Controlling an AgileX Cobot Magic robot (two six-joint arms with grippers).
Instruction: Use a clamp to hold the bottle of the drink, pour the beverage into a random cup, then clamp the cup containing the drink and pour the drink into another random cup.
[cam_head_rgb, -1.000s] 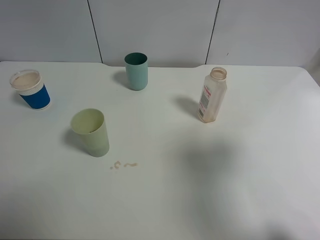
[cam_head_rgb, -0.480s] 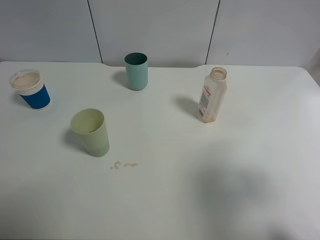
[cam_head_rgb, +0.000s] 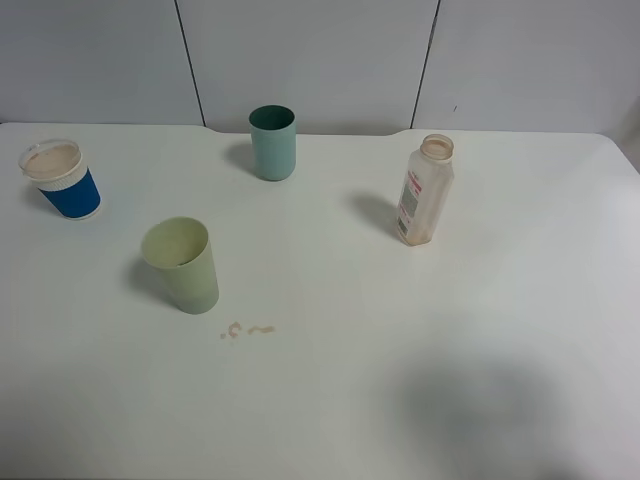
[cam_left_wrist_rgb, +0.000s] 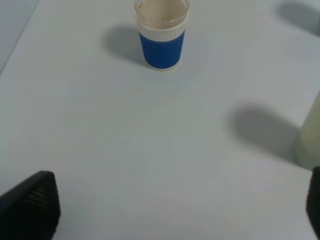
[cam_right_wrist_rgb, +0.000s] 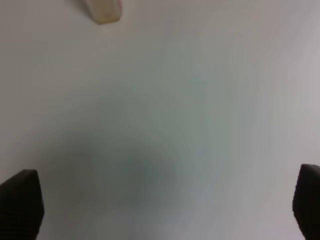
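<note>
The bottle of the drink stands upright and uncapped at the right of the table, with a brownish tint at its base; only its base shows in the right wrist view. The pale yellow-green cup stands at the left front, and its side edges the left wrist view. The short blue-and-white cup sits far left, seen whole in the left wrist view. My left gripper and right gripper are open over bare table, holding nothing. Neither shows in the high view.
A darker teal tumbler stands at the back middle. Small brown drops lie on the white table just in front of the pale cup. A soft shadow falls on the front right.
The shadow on the table's right side has drifted toward the front edge. The bottle and the three cups have not moved.
</note>
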